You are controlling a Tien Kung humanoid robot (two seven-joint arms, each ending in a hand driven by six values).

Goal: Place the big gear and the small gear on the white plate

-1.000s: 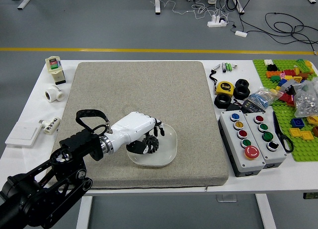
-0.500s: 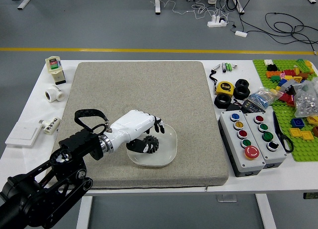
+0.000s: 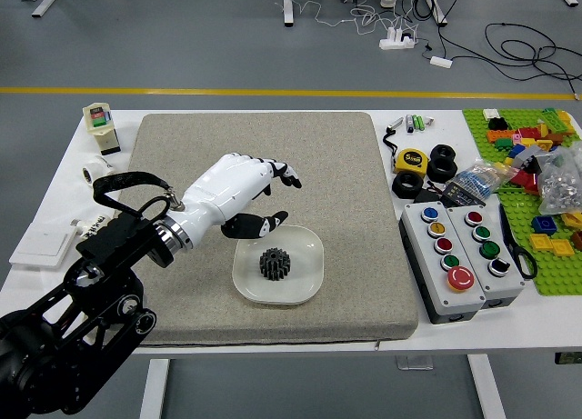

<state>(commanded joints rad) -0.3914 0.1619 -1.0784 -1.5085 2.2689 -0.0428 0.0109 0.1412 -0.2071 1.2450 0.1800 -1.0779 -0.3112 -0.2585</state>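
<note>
My left hand [image 3: 289, 199] is raised over the mat, up and left of the plate, its fingers spread with nothing between them. The white plate [image 3: 306, 266] lies on the grey mat near the table's front. One black gear [image 3: 275, 264] rests on the plate, near its middle. A second gear is not distinguishable in the head view. The right arm is out of view.
Two button boxes [image 3: 443, 278] stand right of the mat [image 3: 218, 319], with a tape measure [image 3: 411, 161] and black rings [image 3: 442, 168] behind them. Green boards with bricks [image 3: 559, 264] lie far right. A white box [image 3: 44, 244] and white fittings are at left.
My left hand has let go of the black gear and moved up and away to the left. The gear now shows fully on the plate.
</note>
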